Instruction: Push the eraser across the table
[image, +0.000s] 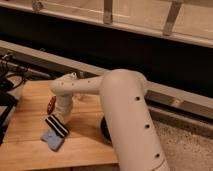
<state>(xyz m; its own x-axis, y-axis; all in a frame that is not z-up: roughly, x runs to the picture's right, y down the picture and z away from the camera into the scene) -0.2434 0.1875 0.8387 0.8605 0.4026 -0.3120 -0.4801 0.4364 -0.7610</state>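
Note:
The eraser (57, 125), a flat black block with two white stripes, lies diagonally on the light wooden table (30, 97), its lower end over a pale blue folded cloth (52, 139). My white arm reaches in from the right, bending down over the table. The gripper (60, 115) hangs at the arm's end, right at the eraser's upper end; whether it touches is not clear. A small red object (51, 104) sits just left of the gripper.
A dark bowl (104, 131) sits on the table, mostly hidden behind my arm. Black cables and equipment (9, 82) lie off the table's left edge. A dark wall and metal rail run behind.

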